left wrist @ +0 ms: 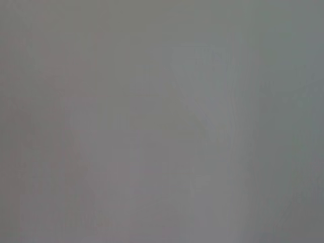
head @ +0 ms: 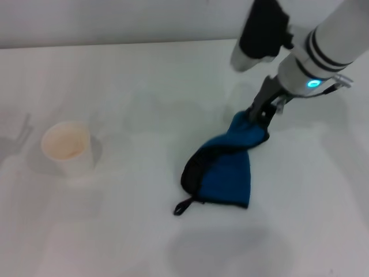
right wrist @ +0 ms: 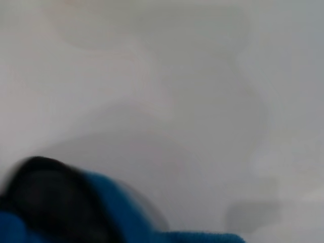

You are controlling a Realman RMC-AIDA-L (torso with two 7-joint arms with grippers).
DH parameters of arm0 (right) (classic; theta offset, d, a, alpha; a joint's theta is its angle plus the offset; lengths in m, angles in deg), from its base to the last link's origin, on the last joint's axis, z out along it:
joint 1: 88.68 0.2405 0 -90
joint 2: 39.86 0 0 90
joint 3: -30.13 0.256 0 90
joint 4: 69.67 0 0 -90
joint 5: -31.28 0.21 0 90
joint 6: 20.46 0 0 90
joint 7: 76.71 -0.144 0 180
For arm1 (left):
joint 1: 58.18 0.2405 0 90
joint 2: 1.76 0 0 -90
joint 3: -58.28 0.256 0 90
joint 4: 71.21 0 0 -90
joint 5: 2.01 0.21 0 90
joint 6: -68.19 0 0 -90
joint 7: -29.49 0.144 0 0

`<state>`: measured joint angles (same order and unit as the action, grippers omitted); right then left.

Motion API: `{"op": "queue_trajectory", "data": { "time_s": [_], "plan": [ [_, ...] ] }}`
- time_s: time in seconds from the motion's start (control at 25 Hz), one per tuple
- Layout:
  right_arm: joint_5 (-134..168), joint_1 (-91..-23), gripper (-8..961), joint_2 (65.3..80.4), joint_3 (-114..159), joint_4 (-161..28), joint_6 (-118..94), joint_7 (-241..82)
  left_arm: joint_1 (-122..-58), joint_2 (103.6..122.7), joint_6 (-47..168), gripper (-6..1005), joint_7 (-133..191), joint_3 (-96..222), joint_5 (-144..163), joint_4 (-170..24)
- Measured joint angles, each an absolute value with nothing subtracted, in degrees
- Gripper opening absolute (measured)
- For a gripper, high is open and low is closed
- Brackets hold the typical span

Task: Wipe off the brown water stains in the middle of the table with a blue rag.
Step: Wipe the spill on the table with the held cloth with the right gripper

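Right claw [head: 260, 117] clamped on the top corner of the blue rag [head: 225, 170] — cloth trails from it toward the robot and leftward, lower edge and loop on the bench [head: 115, 242]. Brown water stains not discernible; likely faint, left of the rag. White paper cup [head: 67, 148] well left. Left claw not in view — the right arm is the nearer.

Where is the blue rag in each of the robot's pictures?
Head view: the blue rag is right of centre on the table, its top corner pinched by the right gripper, the rest drooping onto the table.
Left wrist view: not in it.
Right wrist view: the rag fills the bottom left corner.
Shared landmark: the rag's black trim.
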<state>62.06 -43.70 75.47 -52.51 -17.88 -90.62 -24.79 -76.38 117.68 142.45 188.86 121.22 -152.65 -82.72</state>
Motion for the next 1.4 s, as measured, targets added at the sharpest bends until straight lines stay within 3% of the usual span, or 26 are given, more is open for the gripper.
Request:
{"op": "queue_trajectory", "data": {
  "time_s": [0.4, 1.4],
  "plan": [
    [52.7, -47.8, 17, 75.16, -42.9, -17.4, -84.7, -29.2, -76.7, 117.51, 141.9, 880, 188.9, 121.0, -152.7, -82.7],
    [36.6, -55.0, 16, 74.29, -26.8, -3.3, -101.4, -30.3, -77.0, 117.37, 140.2, 880, 189.0, 120.9, -152.7, -82.7]
  ]
}}
